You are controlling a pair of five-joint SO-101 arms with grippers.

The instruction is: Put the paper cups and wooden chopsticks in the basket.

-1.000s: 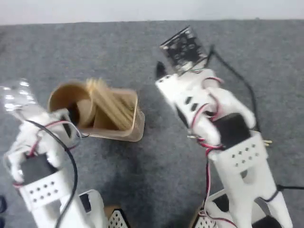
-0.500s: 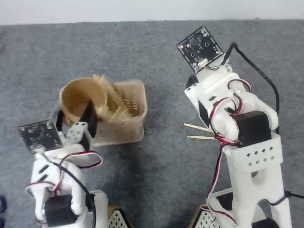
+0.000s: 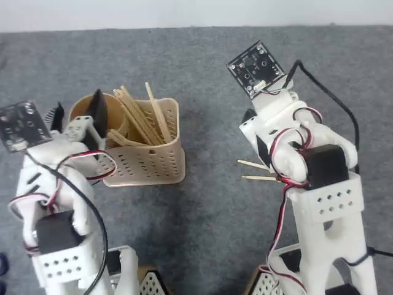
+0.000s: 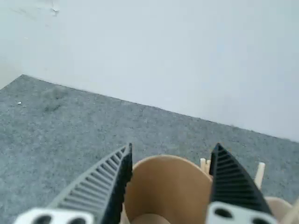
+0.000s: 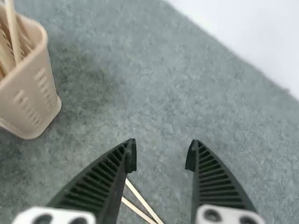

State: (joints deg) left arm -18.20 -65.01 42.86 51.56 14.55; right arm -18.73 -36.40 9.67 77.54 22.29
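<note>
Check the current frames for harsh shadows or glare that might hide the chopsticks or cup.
High view: even light, a soft shadow on the mat beside the basket, the two loose chopsticks plain against the grey. Left wrist view: paper cup evenly lit, no glare. Right wrist view: soft shadow next to the basket, chopsticks clear between the open fingers of the right gripper.

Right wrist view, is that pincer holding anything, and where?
Nothing is held: the right pincer is open, with two thin wooden chopsticks lying loose on the grey mat beneath it.
</note>
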